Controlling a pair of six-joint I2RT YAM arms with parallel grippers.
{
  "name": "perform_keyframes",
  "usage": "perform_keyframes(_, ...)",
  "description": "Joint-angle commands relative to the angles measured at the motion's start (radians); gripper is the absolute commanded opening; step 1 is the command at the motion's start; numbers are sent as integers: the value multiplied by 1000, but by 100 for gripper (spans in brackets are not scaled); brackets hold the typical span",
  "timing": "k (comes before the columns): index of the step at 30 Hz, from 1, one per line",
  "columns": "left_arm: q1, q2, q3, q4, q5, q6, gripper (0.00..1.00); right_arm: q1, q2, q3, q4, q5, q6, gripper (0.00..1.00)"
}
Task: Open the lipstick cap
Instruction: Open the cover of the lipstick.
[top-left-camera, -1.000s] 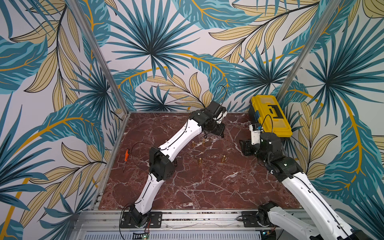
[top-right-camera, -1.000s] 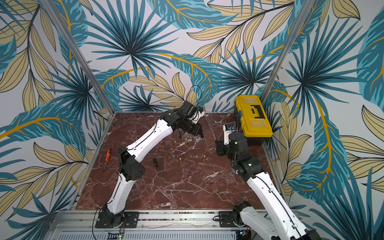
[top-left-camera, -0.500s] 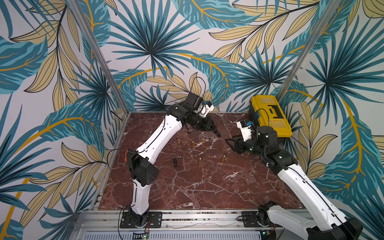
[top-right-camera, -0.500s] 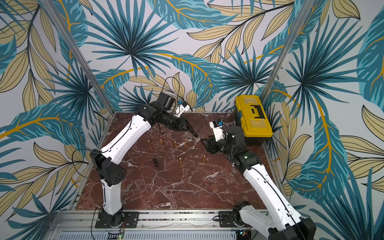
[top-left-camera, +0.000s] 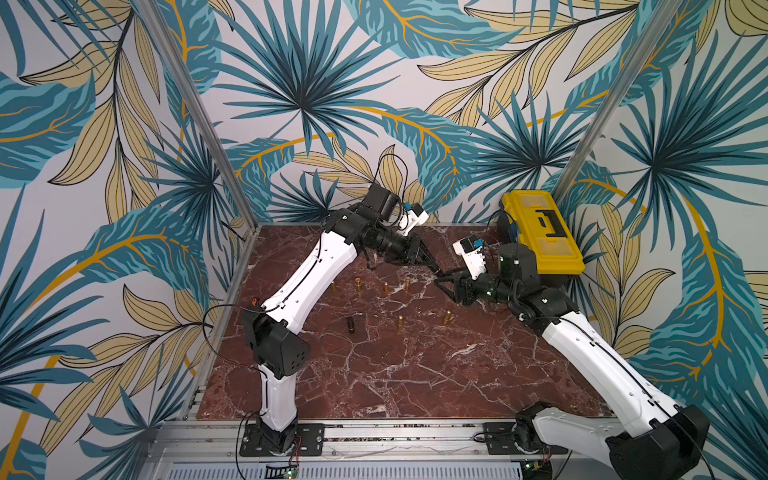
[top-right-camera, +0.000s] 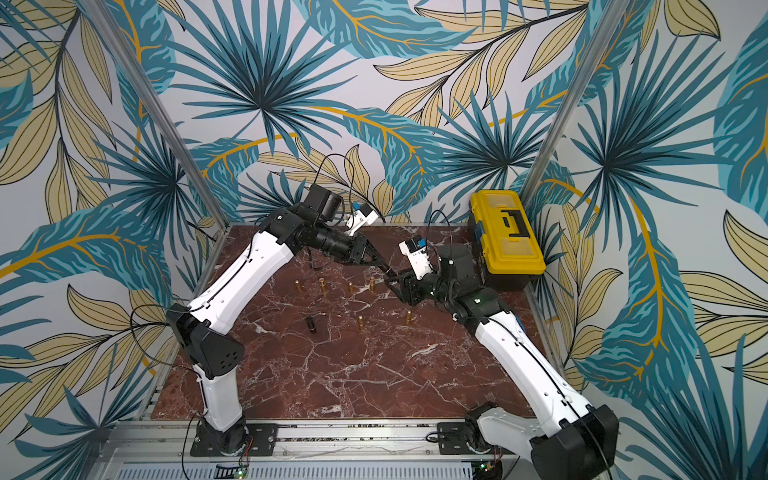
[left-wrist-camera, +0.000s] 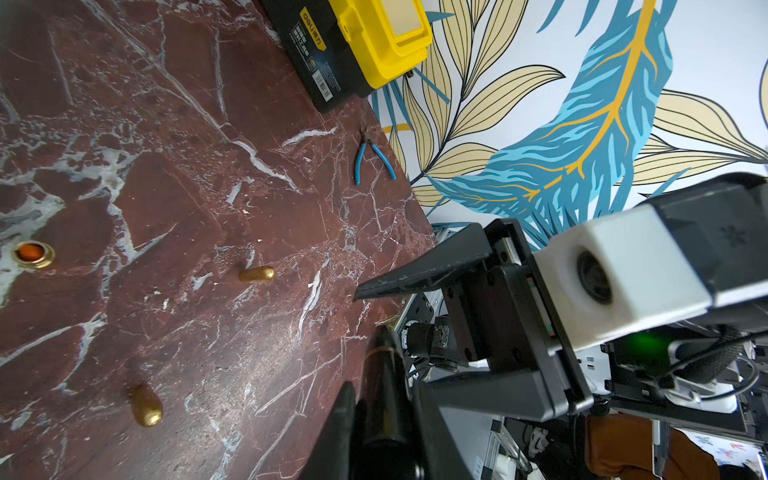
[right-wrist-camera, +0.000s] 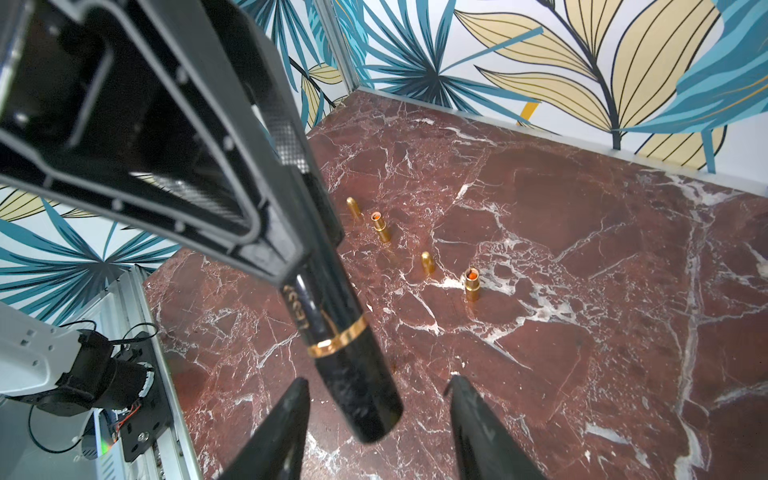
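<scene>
A black lipstick (right-wrist-camera: 332, 328) with a gold band (right-wrist-camera: 338, 341) is held above the table, my left gripper (left-wrist-camera: 382, 386) shut on one end of it. Its cap is on. The free end past the band pokes between the fingers of my right gripper (right-wrist-camera: 378, 380), which stands open, neither finger touching it. In both top views the two grippers meet tip to tip over the table's far middle part: left gripper (top-left-camera: 434, 269), right gripper (top-left-camera: 444, 280); left gripper (top-right-camera: 386, 269), right gripper (top-right-camera: 395, 282). The lipstick itself barely shows there.
Several small gold lipstick pieces (top-left-camera: 384, 286) stand on the marble table (top-left-camera: 415, 374), and a dark tube (top-left-camera: 351, 324) stands near them. A yellow toolbox (top-left-camera: 540, 232) sits at the far right corner, blue pliers (left-wrist-camera: 374, 156) near the right edge, an orange screwdriver (top-left-camera: 254, 300) at the left edge.
My left arm's elbow swung out to the left and its gripper levelled with the lipstick. My right gripper moved left until its open fingers flank the lipstick's free end.
</scene>
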Motion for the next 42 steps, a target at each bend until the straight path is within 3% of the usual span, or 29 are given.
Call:
perform_keyframes(1, 9, -4, -20, 9, 36, -1, 22, 3, 23, 34, 12, -7, -26, 55)
perform_keyframes(22, 20, 14, -28, 9, 56, -3, 18, 30, 64, 77, -46, -29, -62, 20)
perform_keyframes(32, 35, 37, -1, 9, 69, 2, 11, 44, 48, 60, -75, -11, -69, 13)
perform_keyframes(42, 99, 53, 50, 9, 98, 10, 11, 56, -14, 24, -157, 58, -79, 11)
